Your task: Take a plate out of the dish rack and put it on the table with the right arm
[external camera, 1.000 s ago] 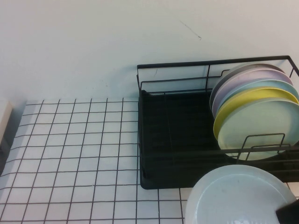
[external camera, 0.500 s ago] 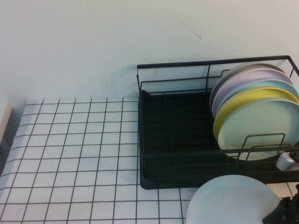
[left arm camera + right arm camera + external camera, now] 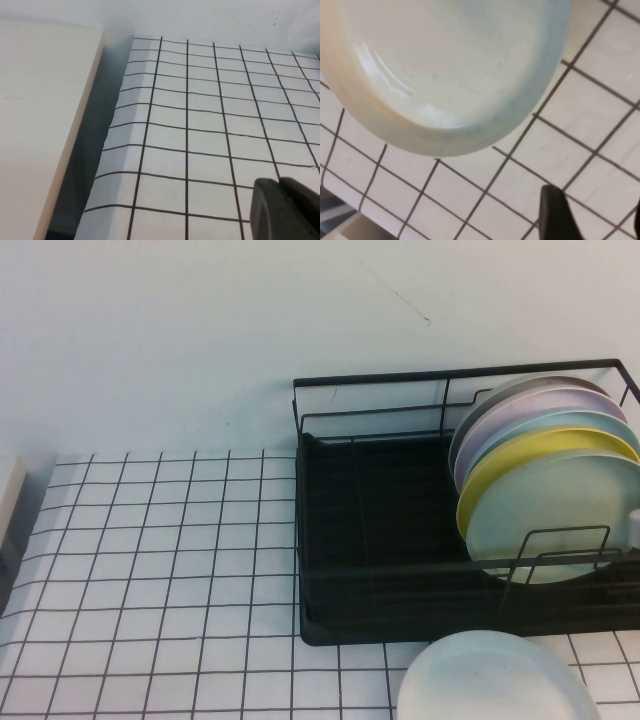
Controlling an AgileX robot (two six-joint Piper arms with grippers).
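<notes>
White plate (image 3: 497,678) lies flat on the gridded table (image 3: 170,570), beside the dish rack (image 3: 400,530).
Only wrist views show claws: right gripper (image 3: 592,212) apart, just off the plate; left gripper (image 3: 285,210), can't tell.

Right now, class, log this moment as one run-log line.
plate: flat on table, before rack | right gripper: off plate, open | left gripper: parked over table

A black part of the left tool (image 3: 282,210) is seen over the gridded tabletop (image 3: 200,130); a cream slab (image 3: 40,120) lies beyond.
</notes>
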